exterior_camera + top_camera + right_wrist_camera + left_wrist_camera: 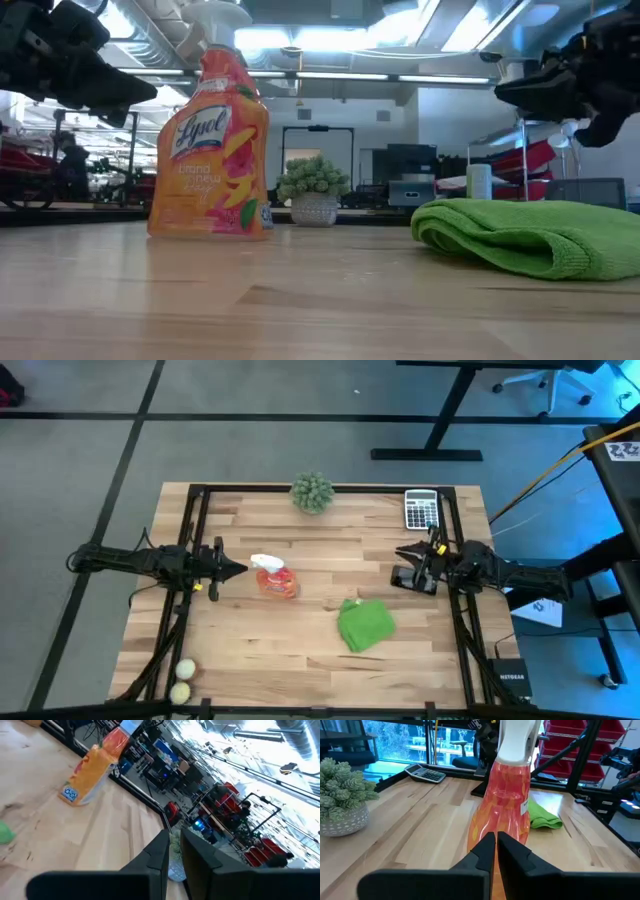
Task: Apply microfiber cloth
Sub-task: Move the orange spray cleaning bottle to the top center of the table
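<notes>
From above we see the microfiber cloth (365,625) lying right of the spray bottle (275,577), untouched; left gripper (238,569) and right gripper (403,550) both closed, empty; our low view alone shows the cloth's folded thickness (535,233)

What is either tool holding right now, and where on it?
Nothing. The left tool is shut and empty, just short of the spray bottle; the right tool is shut on nothing. The cloth lies untouched.

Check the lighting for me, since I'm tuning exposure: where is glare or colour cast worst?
Low view: ceiling lights blow out behind the spray bottle. High view: blue cast along the right edge. Left wrist view: the microfiber cloth is evenly lit.
</notes>
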`<state>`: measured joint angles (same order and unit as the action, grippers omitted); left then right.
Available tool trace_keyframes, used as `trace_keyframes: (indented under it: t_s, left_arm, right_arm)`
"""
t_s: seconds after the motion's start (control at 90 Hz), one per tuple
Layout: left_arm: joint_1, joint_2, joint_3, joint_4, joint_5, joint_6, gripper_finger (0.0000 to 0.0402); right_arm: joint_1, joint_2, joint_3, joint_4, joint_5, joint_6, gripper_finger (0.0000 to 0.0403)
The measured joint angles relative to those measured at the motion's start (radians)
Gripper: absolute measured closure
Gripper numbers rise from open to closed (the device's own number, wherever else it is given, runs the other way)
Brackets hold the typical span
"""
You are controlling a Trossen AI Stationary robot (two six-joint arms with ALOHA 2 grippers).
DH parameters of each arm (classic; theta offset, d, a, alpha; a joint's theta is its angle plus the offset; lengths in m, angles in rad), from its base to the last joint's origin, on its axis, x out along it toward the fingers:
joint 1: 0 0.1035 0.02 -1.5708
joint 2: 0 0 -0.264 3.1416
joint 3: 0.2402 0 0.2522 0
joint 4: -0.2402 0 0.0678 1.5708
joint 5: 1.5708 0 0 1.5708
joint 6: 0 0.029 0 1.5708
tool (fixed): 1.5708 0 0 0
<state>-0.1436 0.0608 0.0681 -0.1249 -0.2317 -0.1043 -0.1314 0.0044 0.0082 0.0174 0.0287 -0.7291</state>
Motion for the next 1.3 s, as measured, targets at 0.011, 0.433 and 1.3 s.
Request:
trace_keyframes:
  t_s: [0.011, 0.433, 1.3]
  left_arm:
    - [0.000, 0.000, 0.000, 0.000, 0.000, 0.000, 0.0401]
    - [0.000, 0.000, 0.000, 0.063, -0.138, 0.017, 0.0401]
    - [-0.002, 0.127, -0.012, 0.154, -0.290, -0.124, 0.0401]
  right_arm:
    - [0.000, 0.000, 0.000, 0.000, -0.007, 0.011, 0.0370]
    - [0.000, 0.000, 0.000, 0.062, 0.066, 0.971, 0.0370]
    - [0.000, 0.521, 0.476, -0.589, 0.078, 1.156, 0.0370]
